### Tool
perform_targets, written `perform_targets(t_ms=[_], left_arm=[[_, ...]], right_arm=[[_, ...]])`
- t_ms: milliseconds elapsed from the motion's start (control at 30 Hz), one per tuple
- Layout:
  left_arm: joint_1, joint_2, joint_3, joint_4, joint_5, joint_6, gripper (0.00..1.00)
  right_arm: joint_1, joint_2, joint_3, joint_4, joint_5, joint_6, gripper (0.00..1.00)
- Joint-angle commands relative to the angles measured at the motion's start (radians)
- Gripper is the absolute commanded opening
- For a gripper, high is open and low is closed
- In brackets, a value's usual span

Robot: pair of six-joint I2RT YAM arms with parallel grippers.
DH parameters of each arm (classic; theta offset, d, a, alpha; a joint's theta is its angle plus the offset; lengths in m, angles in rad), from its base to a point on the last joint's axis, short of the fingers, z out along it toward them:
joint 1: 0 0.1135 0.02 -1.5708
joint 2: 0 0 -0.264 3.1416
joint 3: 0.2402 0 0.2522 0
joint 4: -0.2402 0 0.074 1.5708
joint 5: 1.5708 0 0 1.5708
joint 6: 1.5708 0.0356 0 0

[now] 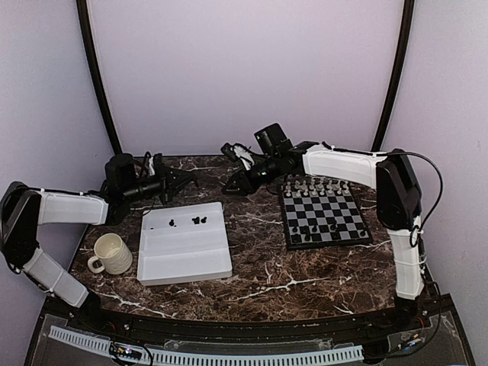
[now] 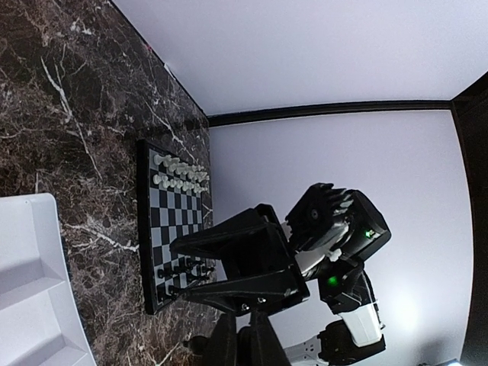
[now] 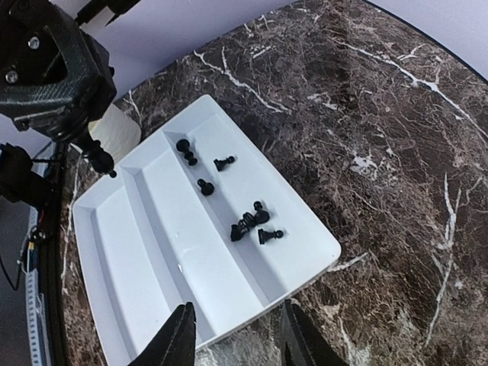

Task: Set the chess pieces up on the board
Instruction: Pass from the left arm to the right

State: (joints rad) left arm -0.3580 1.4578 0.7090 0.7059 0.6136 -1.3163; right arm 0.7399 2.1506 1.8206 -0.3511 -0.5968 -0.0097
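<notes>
The board point(image 1: 324, 214) lies at the right of the table, with white chess pieces point(image 1: 313, 185) on its far rows and black ones point(image 1: 311, 231) on its near rows. Several more black chess pieces point(image 3: 248, 222) lie loose in the far channel of the white tray point(image 3: 152, 252). My right gripper point(image 3: 238, 329) hovers open by the tray's right edge with nothing between its fingers. My left gripper point(image 3: 91, 145) hangs above the tray's far corner, shut on a small black pawn point(image 3: 100, 159). In the top view the two grippers face each other, left point(image 1: 183, 181) and right point(image 1: 235, 183).
A cream mug point(image 1: 110, 254) stands left of the tray point(image 1: 183, 248). Dark marble shows between the tray and the board. The left wrist view shows the board point(image 2: 171, 229), a tray corner point(image 2: 27, 282) and the right gripper point(image 2: 174, 269) in front.
</notes>
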Motion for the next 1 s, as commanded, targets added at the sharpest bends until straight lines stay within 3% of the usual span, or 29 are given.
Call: perform_targets(t_ms=[0, 633, 967], left_arm=[[-0.001, 0.026, -0.028, 0.141, 0.054, -0.103, 0.07], [-0.004, 0.056, -0.036, 0.225, 0.101, -0.172, 0.07], [-0.005, 0.054, -0.046, 0.249, 0.117, -0.192, 0.07]], right_arm=[[0.046, -0.024, 0.064, -0.063, 0.054, -0.159, 0.40], [0.145, 0.101, 0.307, -0.152, 0.045, -0.221, 0.40], [0.148, 0.112, 0.318, -0.135, 0.137, -0.187, 0.37]])
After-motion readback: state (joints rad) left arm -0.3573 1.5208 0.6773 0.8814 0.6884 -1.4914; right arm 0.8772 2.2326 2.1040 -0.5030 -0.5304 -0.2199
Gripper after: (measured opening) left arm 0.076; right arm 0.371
